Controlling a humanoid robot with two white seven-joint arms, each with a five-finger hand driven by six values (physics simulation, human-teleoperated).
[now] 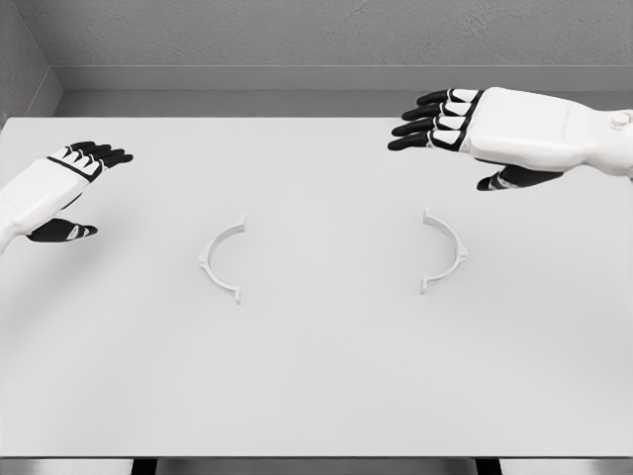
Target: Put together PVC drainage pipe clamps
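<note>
Two white half-ring clamp pieces lie flat on the white table (316,386). The left clamp half (218,257) curves open toward the right, and the right clamp half (447,251) curves open toward the left, with a wide gap between them. My left hand (84,188) hovers at the far left, well left of the left half, fingers spread and holding nothing. My right hand (445,134) hangs above and behind the right half, black fingers extended toward the left, thumb hanging below, nothing in it.
The table's back edge meets a grey wall (316,40). The front edge runs along the bottom of the view, with dark table legs (143,466) showing under it.
</note>
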